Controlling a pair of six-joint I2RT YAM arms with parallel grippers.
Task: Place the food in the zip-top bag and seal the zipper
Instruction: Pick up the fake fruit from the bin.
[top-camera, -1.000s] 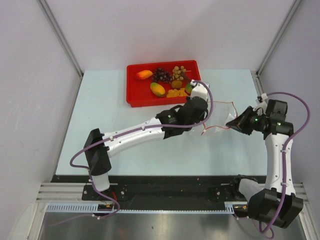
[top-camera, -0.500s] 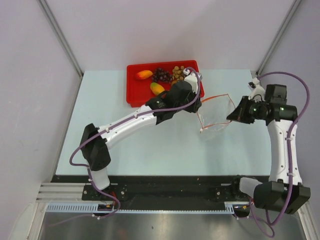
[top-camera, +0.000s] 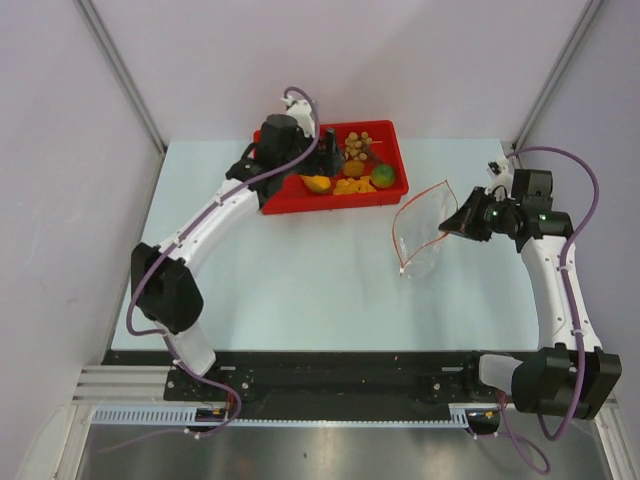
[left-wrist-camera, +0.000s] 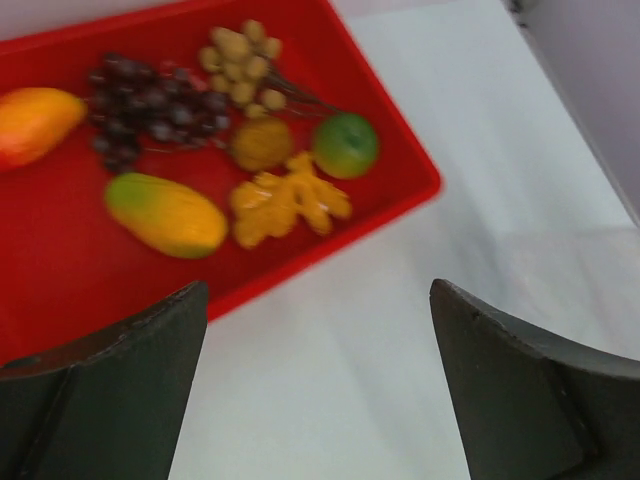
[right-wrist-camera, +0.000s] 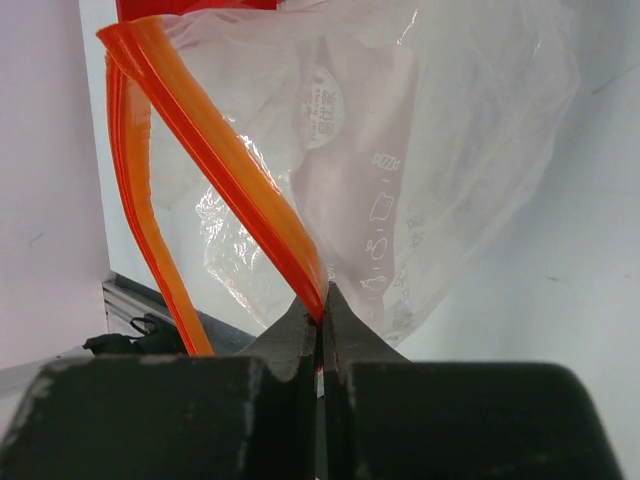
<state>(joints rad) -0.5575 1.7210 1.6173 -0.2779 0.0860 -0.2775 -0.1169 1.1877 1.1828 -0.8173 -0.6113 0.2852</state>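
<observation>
Pinched the smooth orange zipper (right-wrist-camera: 225, 175) tight in the closed right gripper (right-wrist-camera: 322, 300), with the crinkly clear bag (right-wrist-camera: 440, 140) ballooning ahead of the jaws, mouth gaping. Spread the left gripper (left-wrist-camera: 318, 300) wide and empty. Faced, just beyond its jaws, the glossy red tray (left-wrist-camera: 60, 280) holding an oval mango (left-wrist-camera: 165, 213), knobbly grapes (left-wrist-camera: 135, 115), a round green fruit (left-wrist-camera: 345, 144) and lumpy orange chunks (left-wrist-camera: 285, 200).

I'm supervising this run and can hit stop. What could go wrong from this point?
The right gripper pinches the zipper at a single spot, so the zip-top bag might slip once loaded. In the crowded red tray, the open left gripper could nudge the grape bunch while taking the yellow-green mango.
</observation>
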